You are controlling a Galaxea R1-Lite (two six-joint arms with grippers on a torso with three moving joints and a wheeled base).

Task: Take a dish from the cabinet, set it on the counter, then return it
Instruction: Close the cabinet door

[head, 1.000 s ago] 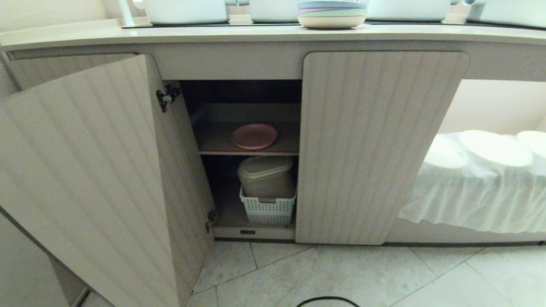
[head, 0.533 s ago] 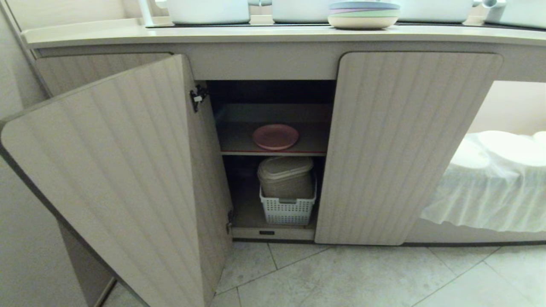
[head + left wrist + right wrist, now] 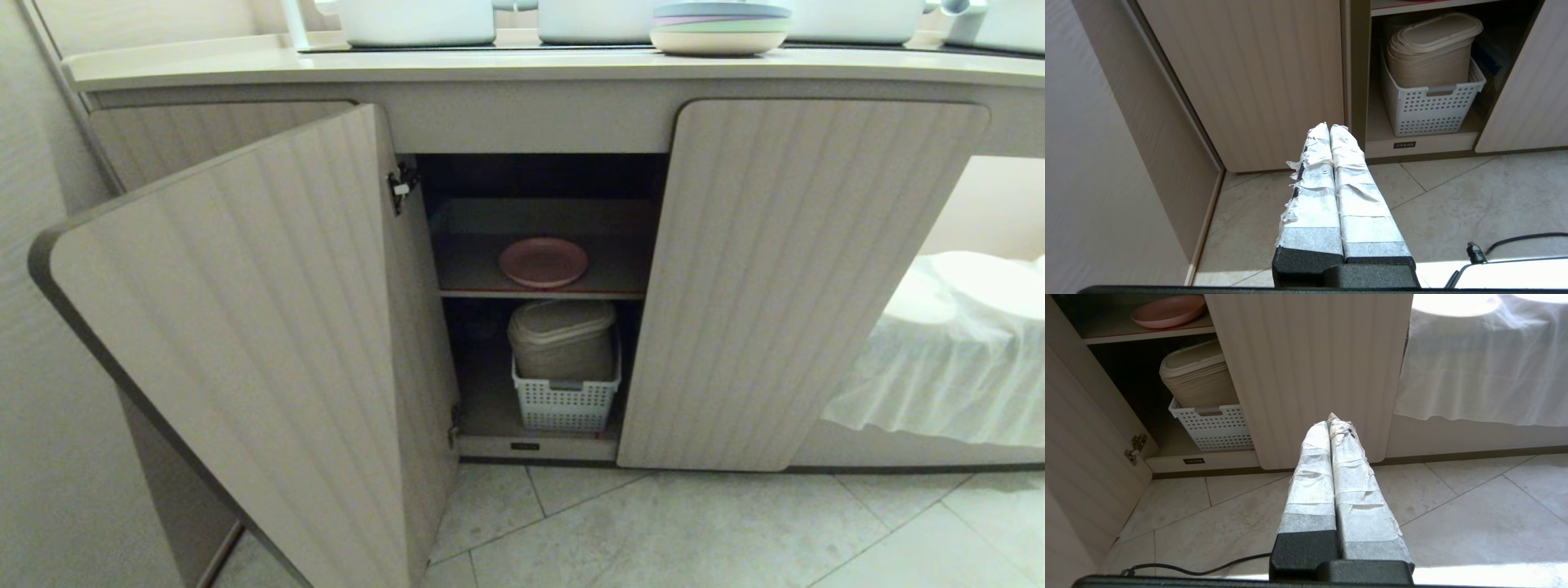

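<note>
The low cabinet with pale beige fluted doors stands with its left door swung wide open and its right door shut; inside, on the upper grey shelf with a thin red line along its pale front edge, lies the round, shallow pink plastic plate, flat and near the shelf's front, alone on that shelf; the right wrist view shows the same plate on the shelf. On the cabinet floor beneath it sits a white perforated plastic basket holding a stack of beige lidded containers. Above, the long cream-beige bench carries a stack of pastel plates with a blue one on top and several white pots (only their lower parts show). To the right of the cabinet a white sheer cloth drapes over a low surface.

Neither arm appears in the head view. The left gripper hangs low over the pale tiled floor in front of the open door, its tape-wrapped fingers pressed together with nothing between them; the right gripper hangs likewise before the closed right door, fingers pressed together and holding nothing. Both are well apart from the plate; a black cable lies on the floor tiles.
</note>
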